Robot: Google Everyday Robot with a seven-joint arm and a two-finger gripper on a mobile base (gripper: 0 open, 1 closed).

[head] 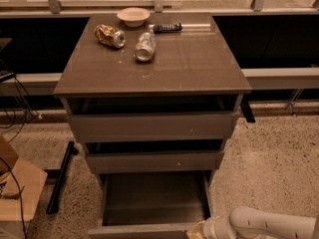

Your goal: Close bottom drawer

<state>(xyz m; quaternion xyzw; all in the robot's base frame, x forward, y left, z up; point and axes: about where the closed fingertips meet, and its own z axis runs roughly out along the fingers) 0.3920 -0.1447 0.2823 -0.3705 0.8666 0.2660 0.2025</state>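
One gripper (196, 231) (arm (261, 225) low) at bottom drawer (149, 203).

Gripper (196, 231): sat at the picture's bottom edge, its lower part cut off; contact with the drawer front beside it could not be told. Bottom drawer (149, 203): its front, just left of the gripper, was cropped to a thin top strip. Cardboard box (17, 193), far left of the gripper, was cut by the left edge; dark object (167, 28) on the cabinet top was a remote control.
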